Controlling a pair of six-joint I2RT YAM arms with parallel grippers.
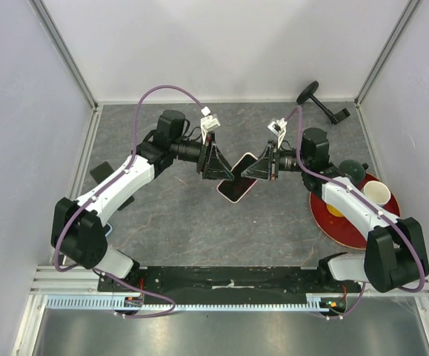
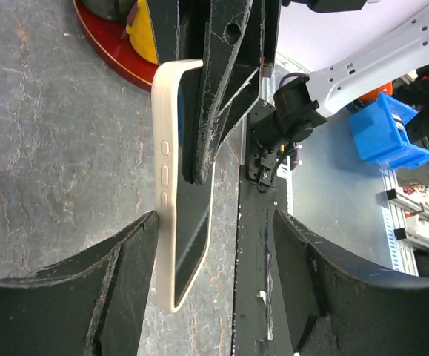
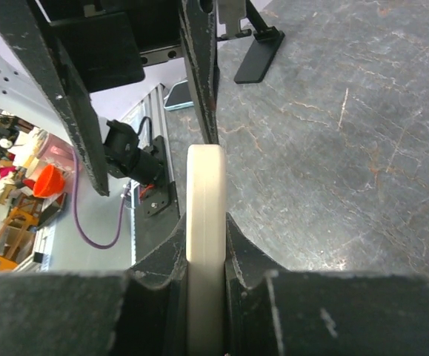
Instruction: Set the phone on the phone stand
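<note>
Tabletop [image 1: 199,230]: grey and stone-patterned; the phone is held over its middle, between the two arms.
Right end effector [image 1: 251,173]: clamped on the phone's flat faces at one long side.
Left end effector [image 1: 227,175]: fingers apart, set around the other long side.
Phone [image 1: 238,189]: judged light, stiff, smooth-faced and breakable; best taken gently across its long edges.

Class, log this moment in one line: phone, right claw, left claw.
phone: held above table | right claw: shut on phone | left claw: open, straddling phone's other long side
</note>
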